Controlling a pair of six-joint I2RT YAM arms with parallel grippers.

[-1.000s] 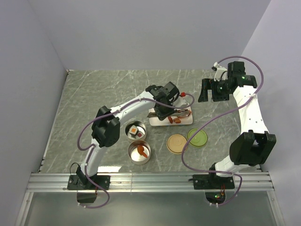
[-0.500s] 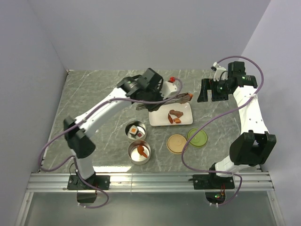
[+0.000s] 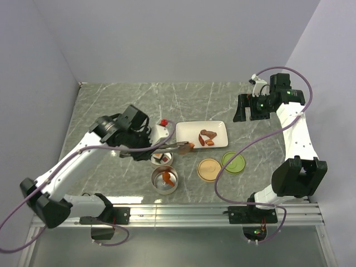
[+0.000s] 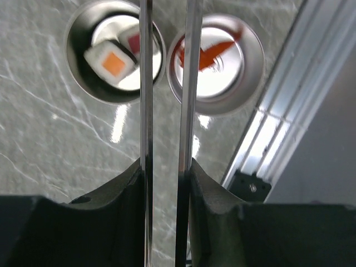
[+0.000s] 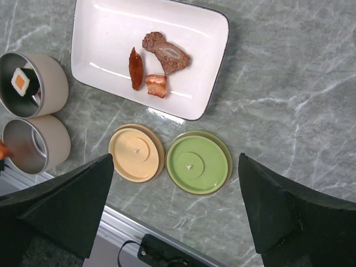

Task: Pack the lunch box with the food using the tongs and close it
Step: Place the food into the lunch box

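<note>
tongs (image 4: 146, 111) gripped by left fingers (image 4: 119, 192) over grey marble table (image 3: 111, 105), right fingers (image 5: 67, 200) spread wide

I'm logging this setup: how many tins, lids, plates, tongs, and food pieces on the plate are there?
Tins: 2
Lids: 2
Plate: 1
Tongs: 1
Food pieces on the plate: 3
Total: 9
</note>
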